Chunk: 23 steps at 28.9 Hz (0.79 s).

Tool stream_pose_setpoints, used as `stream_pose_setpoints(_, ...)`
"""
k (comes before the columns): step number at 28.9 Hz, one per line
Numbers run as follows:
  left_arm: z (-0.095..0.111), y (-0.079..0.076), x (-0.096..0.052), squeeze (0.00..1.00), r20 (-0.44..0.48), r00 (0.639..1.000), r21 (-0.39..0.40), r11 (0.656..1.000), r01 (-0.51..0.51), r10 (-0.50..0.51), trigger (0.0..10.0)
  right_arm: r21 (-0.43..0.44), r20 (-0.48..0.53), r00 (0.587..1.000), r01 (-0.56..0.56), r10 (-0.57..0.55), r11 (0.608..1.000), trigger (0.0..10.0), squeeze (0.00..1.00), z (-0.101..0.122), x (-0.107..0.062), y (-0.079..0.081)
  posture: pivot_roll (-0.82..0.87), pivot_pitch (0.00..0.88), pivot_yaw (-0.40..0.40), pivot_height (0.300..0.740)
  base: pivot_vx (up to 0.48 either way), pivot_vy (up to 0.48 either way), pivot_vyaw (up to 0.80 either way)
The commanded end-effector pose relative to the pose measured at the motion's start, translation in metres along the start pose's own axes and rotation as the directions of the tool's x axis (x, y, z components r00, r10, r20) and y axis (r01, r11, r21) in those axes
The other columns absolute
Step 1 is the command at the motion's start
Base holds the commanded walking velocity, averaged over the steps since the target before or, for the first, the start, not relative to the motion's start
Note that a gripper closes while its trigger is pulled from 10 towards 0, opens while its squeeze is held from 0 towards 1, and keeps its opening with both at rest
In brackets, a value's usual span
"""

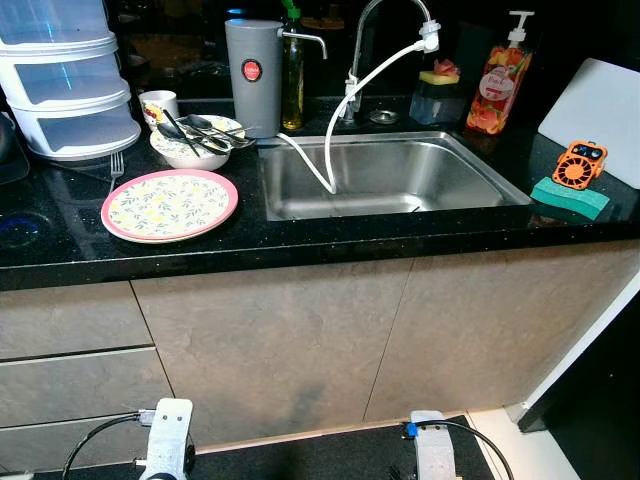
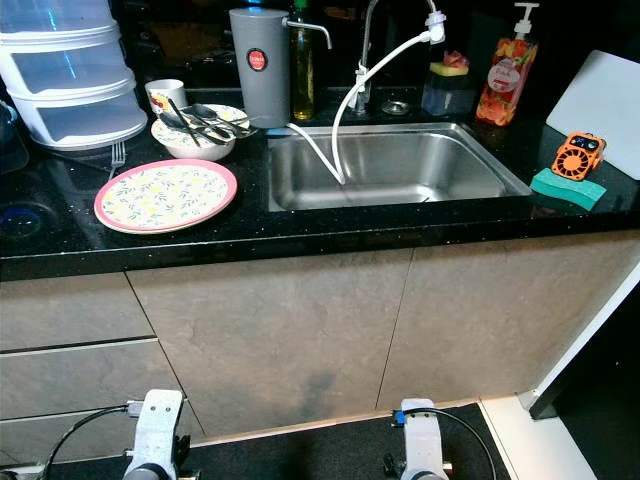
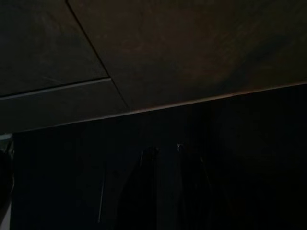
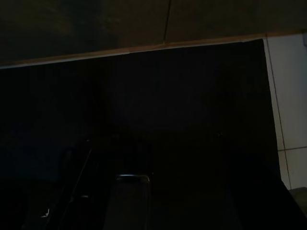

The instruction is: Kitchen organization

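A pink-rimmed floral plate point(image 1: 170, 204) lies on the black counter point(image 1: 330, 240), left of the steel sink point(image 1: 440, 165). Behind it stands a white bowl point(image 1: 192, 150) holding several pieces of cutlery, with a white cup point(image 1: 158, 104) beyond. A fork point(image 1: 115, 168) lies beside the plate. My left arm point(image 1: 168, 440) and right arm point(image 1: 432, 452) hang idle low in front of the cabinet. In the dark wrist views my left gripper point(image 3: 165, 149) and right gripper point(image 4: 132, 178) are dim shapes over the dark floor.
A white hose point(image 1: 340, 110) runs from the faucet point(image 1: 365, 40) into the sink. A grey dispenser point(image 1: 252, 75), oil bottle point(image 1: 292, 70), soap bottle point(image 1: 497, 85), green sponge point(image 1: 568, 196), orange gadget point(image 1: 580, 163), white board point(image 1: 600, 110) and stacked plastic containers point(image 1: 65, 80) ring the counter.
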<state>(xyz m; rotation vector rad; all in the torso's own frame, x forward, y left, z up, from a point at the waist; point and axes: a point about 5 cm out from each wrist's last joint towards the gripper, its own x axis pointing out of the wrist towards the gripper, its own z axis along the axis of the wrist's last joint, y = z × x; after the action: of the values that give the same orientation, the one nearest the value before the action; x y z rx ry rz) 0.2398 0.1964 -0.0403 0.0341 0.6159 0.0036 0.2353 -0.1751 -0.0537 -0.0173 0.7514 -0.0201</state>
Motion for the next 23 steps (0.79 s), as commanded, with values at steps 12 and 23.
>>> stream_pose_setpoints(12, -0.006, 0.002, -0.002, 0.00, -0.010, 0.999, 0.021, 0.998, -0.051, 0.051, 10.0, -0.070, -0.052, 0.996, 0.063, -0.067, 0.996, 10.0, 0.00, -0.010, -0.002, -0.007, 0.00, 0.097, -0.025, 0.740, 0.000, 0.000, 0.00)
stream_pose_setpoints(23, -0.008, 0.008, -0.004, 0.00, -0.021, 0.994, -0.027, 0.994, -0.103, 0.103, 10.0, -0.081, -0.042, 0.997, 0.068, -0.072, 0.994, 10.0, 0.00, -0.008, -0.002, -0.008, -0.01, 0.126, -0.024, 0.740, 0.000, 0.000, 0.00)
